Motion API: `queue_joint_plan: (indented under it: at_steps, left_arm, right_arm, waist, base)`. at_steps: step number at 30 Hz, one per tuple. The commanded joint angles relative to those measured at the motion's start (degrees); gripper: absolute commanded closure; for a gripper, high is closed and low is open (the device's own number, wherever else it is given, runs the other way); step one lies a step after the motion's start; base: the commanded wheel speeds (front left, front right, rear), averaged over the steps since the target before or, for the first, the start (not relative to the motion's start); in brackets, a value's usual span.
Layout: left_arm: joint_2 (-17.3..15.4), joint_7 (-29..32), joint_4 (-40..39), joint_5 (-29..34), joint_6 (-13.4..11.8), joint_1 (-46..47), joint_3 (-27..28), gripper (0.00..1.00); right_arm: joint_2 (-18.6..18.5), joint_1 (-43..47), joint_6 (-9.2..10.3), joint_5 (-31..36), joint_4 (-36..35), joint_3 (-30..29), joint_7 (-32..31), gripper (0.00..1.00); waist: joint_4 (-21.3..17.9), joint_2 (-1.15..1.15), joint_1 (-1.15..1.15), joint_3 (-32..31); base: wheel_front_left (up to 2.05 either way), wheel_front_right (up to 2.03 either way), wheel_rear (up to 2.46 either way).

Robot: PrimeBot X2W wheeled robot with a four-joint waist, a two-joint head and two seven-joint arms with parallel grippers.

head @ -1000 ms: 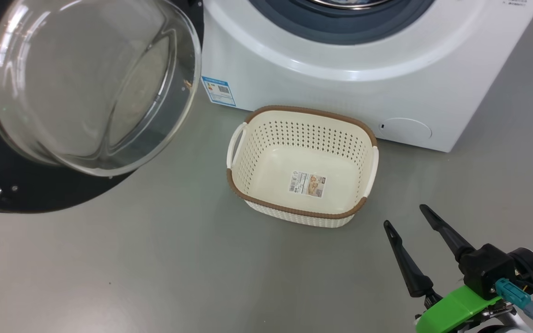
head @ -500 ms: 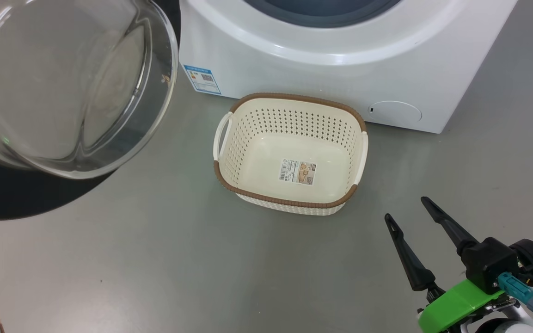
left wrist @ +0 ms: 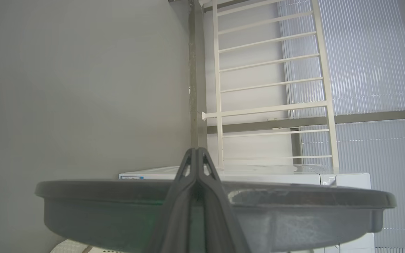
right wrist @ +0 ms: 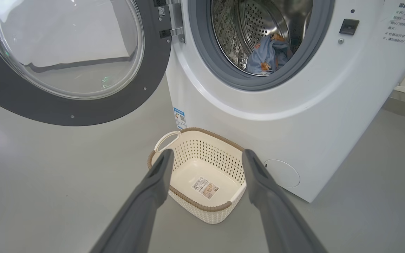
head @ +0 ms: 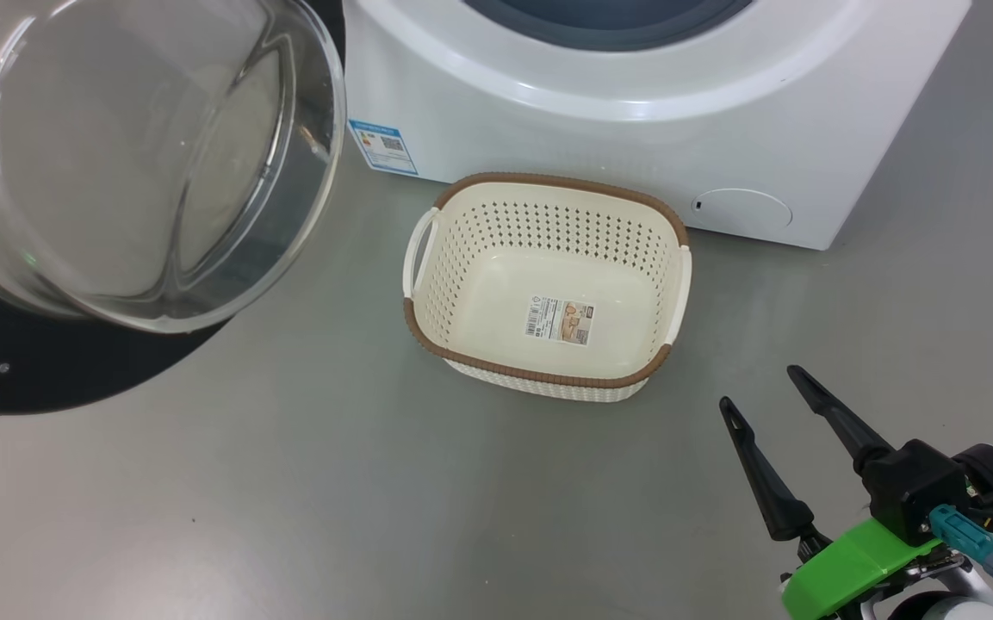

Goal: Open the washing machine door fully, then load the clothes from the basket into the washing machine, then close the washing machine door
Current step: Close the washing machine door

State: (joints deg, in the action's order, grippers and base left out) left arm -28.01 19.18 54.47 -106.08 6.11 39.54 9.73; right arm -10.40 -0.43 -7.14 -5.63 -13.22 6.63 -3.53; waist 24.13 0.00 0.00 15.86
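My head view has drifted and my left arm has moved lower: clothes (right wrist: 266, 56) lie inside the washing machine (right wrist: 223, 116), basket (head: 548, 181) bare, right tool (head: 759, 387) spread, left tool (left wrist: 197, 151) pressed together, washing machine door (head: 74, 379) left to close.

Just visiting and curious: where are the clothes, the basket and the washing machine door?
the clothes (right wrist: 267, 52): right wrist view, middle of the blue bundle.
the basket (head: 548, 232): head view, its perforated far wall.
the washing machine door (right wrist: 83, 112): right wrist view, lower dark rim.
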Motion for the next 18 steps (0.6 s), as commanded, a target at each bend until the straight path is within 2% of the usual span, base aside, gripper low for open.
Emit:
queue_joint_plan:
  at_steps: [1,9,18]
  left_arm:
    - [-2.55,1.96,-2.02,-0.45,1.11,0.59,1.09,1.00]
    - [-0.73,7.10,-5.12,-1.54,1.34,-2.54,1.97,1.00]
    - [2.03,13.11,-12.96,-2.02,1.36,-7.55,3.25,1.00]
  right_arm:
    - [0.04,-1.44,-0.35,-0.28,-1.82,1.27,-0.12,0.00]
    - [0.35,-1.75,-0.35,-0.55,-1.73,1.17,0.04,0.00]
    - [0.94,-1.82,-0.35,-0.61,-1.61,0.66,0.58,0.00]
  waist:
    - [0.20,0.00,0.00,-0.02]
    - [0.79,0.00,0.00,-0.18]
    - [1.08,0.00,0.00,-0.07]
  base:
    - [0.00,0.00,0.00]
    - [0.00,0.00,0.00]
    - [0.00,0.00,0.00]
